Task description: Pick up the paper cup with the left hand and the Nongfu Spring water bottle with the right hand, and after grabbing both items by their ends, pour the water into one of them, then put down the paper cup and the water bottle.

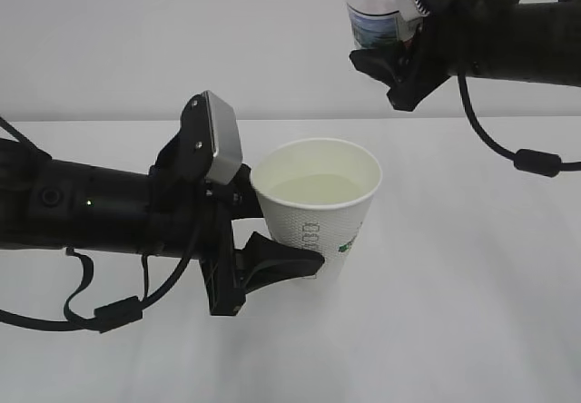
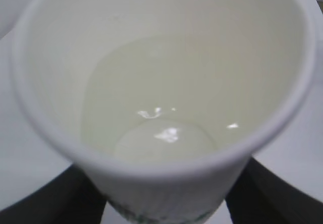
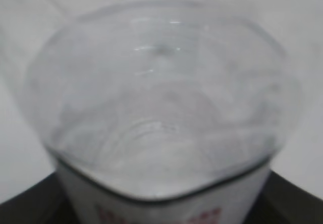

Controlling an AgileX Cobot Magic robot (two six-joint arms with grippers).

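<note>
The white paper cup [image 1: 338, 226] is held nearly upright at the centre, with my left gripper [image 1: 277, 229] shut on its lower wall, one finger in front and one behind. Pale water [image 1: 318, 188] fills the lower part of it. From the left wrist, the cup [image 2: 166, 168] fills the view, the water [image 2: 166, 133] glints inside, and a black finger [image 2: 45, 204] shows at each bottom corner. High at the upper right, my right gripper [image 1: 397, 33] is shut on the Nongfu Spring water bottle [image 1: 370, 13], whose top is cut off. In the right wrist view the clear bottle [image 3: 161, 108] looks blurred.
A plain white table [image 1: 472, 312] runs under both arms, with a white wall behind. The left arm's cables [image 1: 100, 312] hang low near the table's front left. I cannot tell whether the cup's base touches the table.
</note>
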